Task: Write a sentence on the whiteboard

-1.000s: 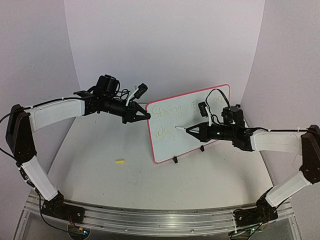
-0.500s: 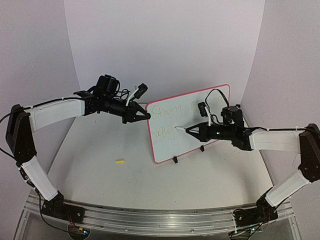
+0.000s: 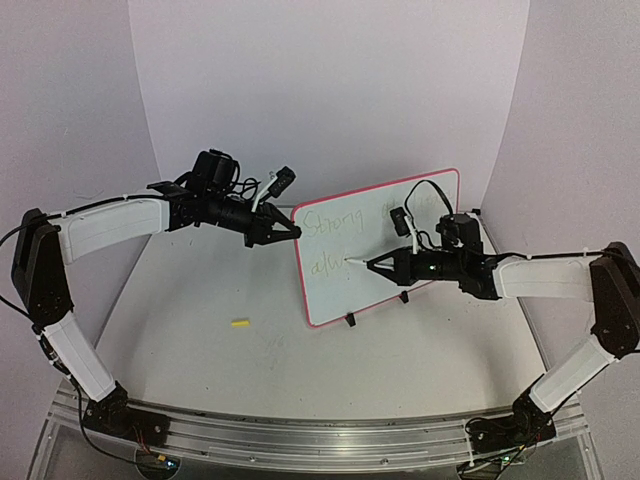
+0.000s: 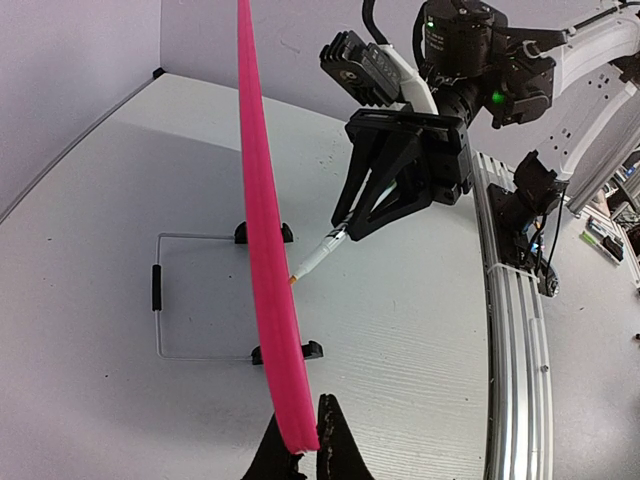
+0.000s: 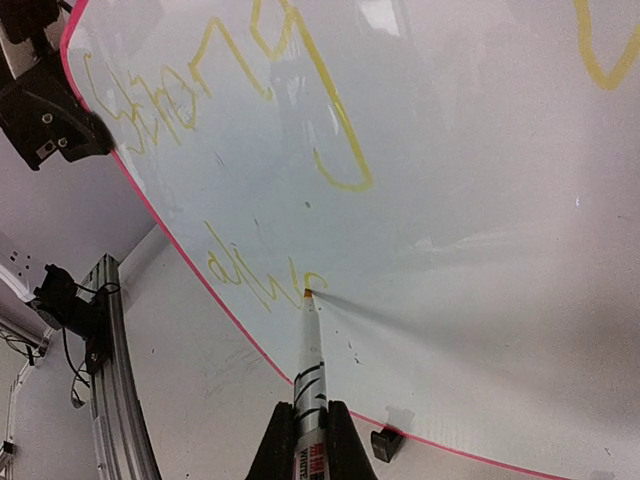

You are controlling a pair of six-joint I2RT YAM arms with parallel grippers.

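Note:
The whiteboard stands upright on small black feet at table centre, pink-red rim round it. My left gripper is shut on its upper left rim, seen edge-on in the left wrist view, with the gripper pinching the rim's end. My right gripper is shut on a white marker whose orange tip touches the board. The sentence is yellow cursive: a top line "Strong..." and a lower line ending at the tip. It shows faintly from above.
A small yellow marker cap lies on the table left of the board. A wire stand lies behind the board. The metal rail runs along the near edge. Walls enclose the back and sides.
My right gripper and the marker tip have shifted slightly left along the lower line of writing. The left arm and the board have not moved.

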